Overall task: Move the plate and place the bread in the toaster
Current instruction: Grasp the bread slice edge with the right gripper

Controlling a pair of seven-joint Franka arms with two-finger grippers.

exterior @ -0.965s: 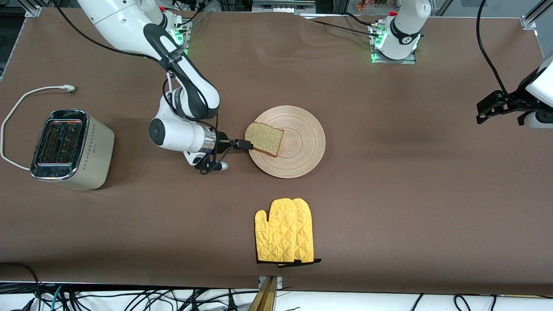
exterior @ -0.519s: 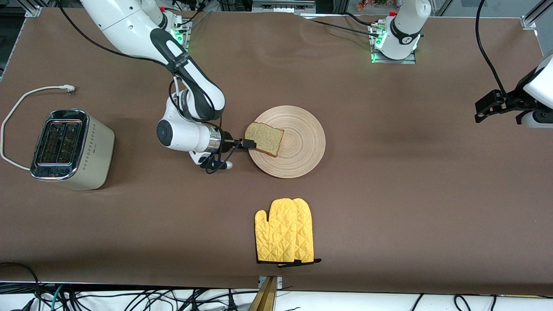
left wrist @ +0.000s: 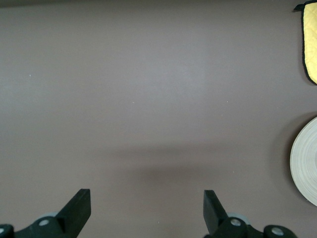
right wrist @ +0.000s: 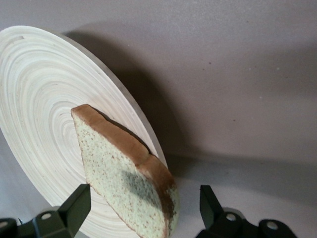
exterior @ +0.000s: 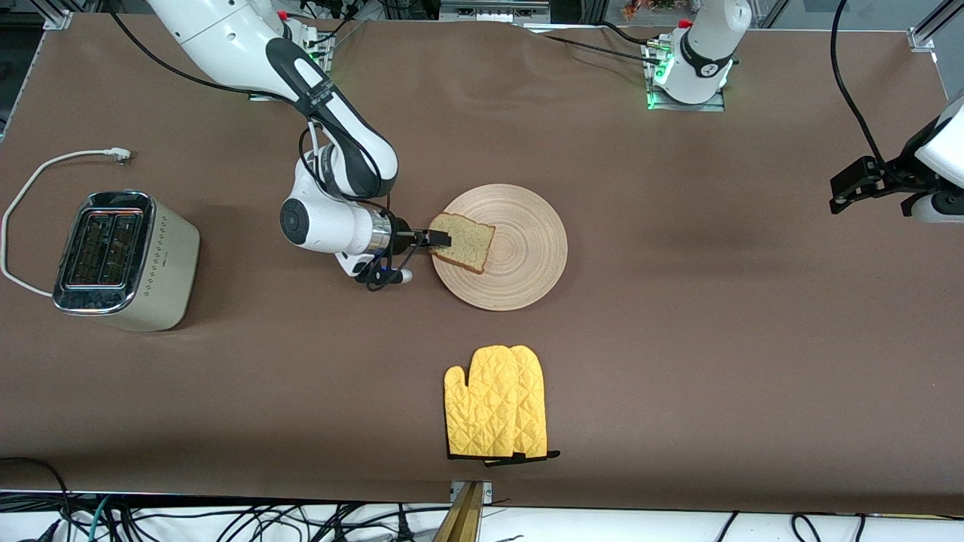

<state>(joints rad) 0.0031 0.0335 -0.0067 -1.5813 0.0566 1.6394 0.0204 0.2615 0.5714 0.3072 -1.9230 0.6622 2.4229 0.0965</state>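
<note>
Your toaster stands at the right arm's end | your right gripper reaches in angled steeply down and low, fingers spread either side of the bread's crust end | bread lies on the plate mid-table | your left gripper waits spread over bare table.

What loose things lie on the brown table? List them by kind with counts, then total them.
Round light beige wooden plate: 1
Slice of light brown bread with darker crust: 1
Cream two-slot toaster with chrome top: 1
Yellow quilted oven mitts: 2
Total: 5
</note>
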